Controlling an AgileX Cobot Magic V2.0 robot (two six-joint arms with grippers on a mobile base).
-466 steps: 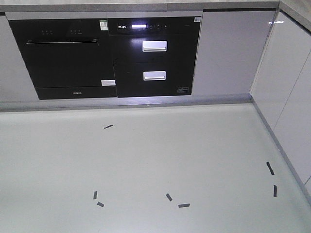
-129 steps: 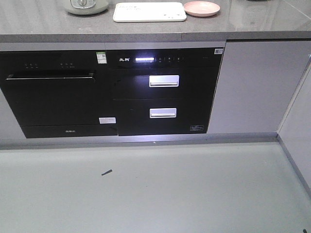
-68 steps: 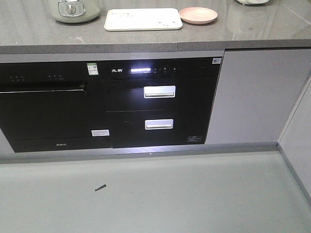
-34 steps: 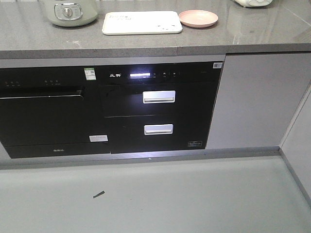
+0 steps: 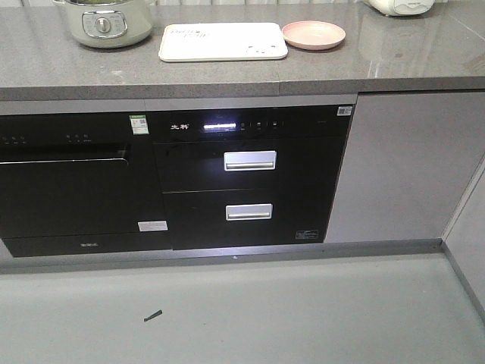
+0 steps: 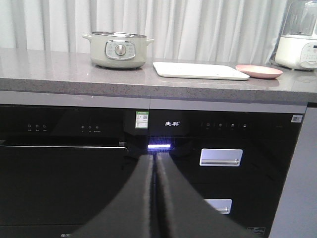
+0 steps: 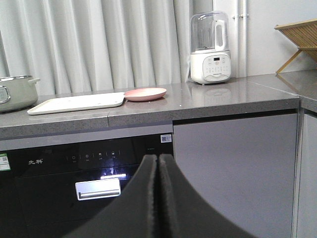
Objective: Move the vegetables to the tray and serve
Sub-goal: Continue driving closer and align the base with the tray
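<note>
On counter (image 5: 394, 64): tray (image 5: 223, 41), plate (image 5: 313, 34) rightward (just beside).

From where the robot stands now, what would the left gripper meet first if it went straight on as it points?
The left gripper would probably meet the black appliance front near its lit strip, below the countertop; depth is unclear.

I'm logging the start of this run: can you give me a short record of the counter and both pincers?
tray: cream, flat on the counter, no food on it
plate: pink, just right of the tray, looks empty
pot: pale green, left of the tray
blender: white, far right
lettuce: not seen in any view
left pincer: shut, holding nothing
right pincer: shut, holding nothing
</note>
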